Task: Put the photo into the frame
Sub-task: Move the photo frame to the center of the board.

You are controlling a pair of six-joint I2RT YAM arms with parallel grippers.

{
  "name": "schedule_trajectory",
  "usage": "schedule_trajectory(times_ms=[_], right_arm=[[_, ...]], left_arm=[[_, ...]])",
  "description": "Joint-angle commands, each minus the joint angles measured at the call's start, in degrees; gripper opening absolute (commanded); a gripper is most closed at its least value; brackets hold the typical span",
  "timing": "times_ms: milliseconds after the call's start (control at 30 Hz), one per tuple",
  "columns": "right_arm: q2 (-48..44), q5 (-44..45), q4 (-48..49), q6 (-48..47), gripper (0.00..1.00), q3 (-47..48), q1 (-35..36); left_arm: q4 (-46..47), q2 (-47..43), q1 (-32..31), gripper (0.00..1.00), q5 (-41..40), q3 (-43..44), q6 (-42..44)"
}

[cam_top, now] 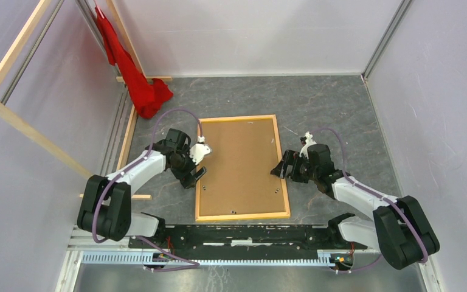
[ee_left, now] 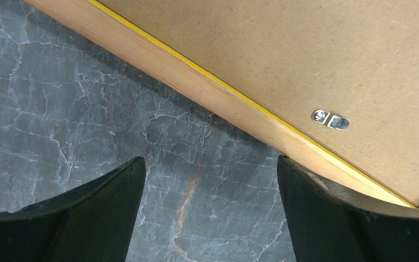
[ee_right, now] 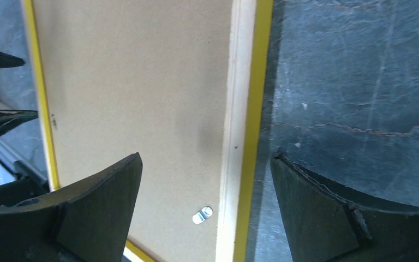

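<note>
The frame (cam_top: 243, 215) lies face down in the middle of the table, its light wood back up and yellow showing at its edges. The brown backing board (cam_top: 240, 164) fills it. The photo is out of view. My left gripper (cam_top: 196, 176) is open and empty over the bare table at the frame's left edge (ee_left: 196, 87), its right finger (ee_left: 327, 218) next to the wood border. My right gripper (cam_top: 281, 165) is open and empty, its jaws straddling the frame's right border (ee_right: 243, 109), one over the board (ee_right: 142, 82), one over the table.
Small metal tabs (ee_left: 330, 119) (ee_right: 202, 214) sit on the backing board near the border. A red cloth (cam_top: 131, 67) hangs at the back left. Wooden slats (cam_top: 18, 121) lean along the left wall. White walls close in the dark marbled table (cam_top: 340, 109).
</note>
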Motion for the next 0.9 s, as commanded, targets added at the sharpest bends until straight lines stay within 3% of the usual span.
schedule_trajectory(times_ms=[0, 300, 533, 700, 867], right_arm=[[1.6, -5.1, 7.2, 3.7, 0.94, -2.0, -0.3], [6.2, -6.4, 11.3, 6.7, 0.94, 1.0, -0.5], [9.8, -5.1, 7.9, 5.3, 0.94, 7.8, -1.2], [5.2, 4.1, -2.1, -1.1, 0.94, 10.3, -3.7], [-6.3, 9.5, -1.1, -2.8, 0.85, 8.6, -4.2]], left_arm=[[4.5, 1.9, -0.8, 0.95, -0.6, -0.5, -0.7], [8.9, 10.7, -1.1, 0.95, -1.3, 6.9, -4.5], [9.2, 16.9, -1.1, 0.94, -2.0, 15.7, -7.4], [6.3, 14.7, -0.5, 0.95, -2.7, 17.1, -5.4], [-0.7, 7.2, 0.6, 0.99, 2.2, 14.2, 0.5]])
